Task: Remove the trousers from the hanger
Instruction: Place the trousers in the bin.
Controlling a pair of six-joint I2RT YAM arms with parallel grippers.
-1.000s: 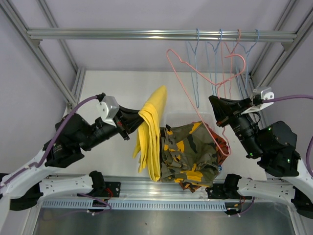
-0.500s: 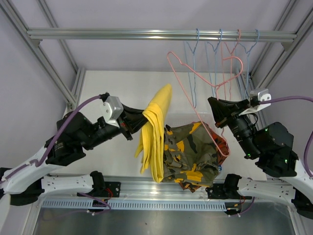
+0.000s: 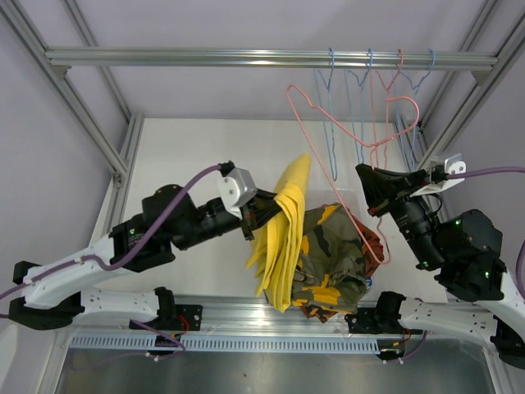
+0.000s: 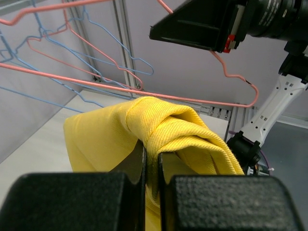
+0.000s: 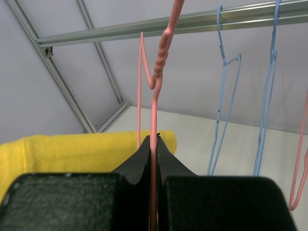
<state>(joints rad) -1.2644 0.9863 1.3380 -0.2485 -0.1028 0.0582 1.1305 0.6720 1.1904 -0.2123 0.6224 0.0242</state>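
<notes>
The plain yellow trousers (image 3: 283,234) are held above the table (image 3: 189,156), draped in long folds from the left end effector (image 3: 264,212). In the left wrist view a bunched roll of the yellow cloth is seen pinched between the two fingers, which are clenched on it with only a thin slit between them. The cloth hangs just beside, and partly over, the olive-yellow camouflage trousers (image 3: 332,258), which lie heaped on the table at its near edge. A strip of orange cloth (image 3: 373,238) is seen at the right side of that heap.

The right end effector (image 3: 365,176) is raised to the right of the yellow trousers and is closed on the wire of a pink hanger (image 5: 154,110). In the right wrist view the wire is gripped just below its twisted neck. From above, the hanger is seen tilted, with one long side running down past the heap.

Behind, an aluminium rail (image 3: 205,57) is mounted across the frame, and blue hangers (image 5: 220,38) are hung from it. The white table is enclosed by grey walls and slanted aluminium struts.
</notes>
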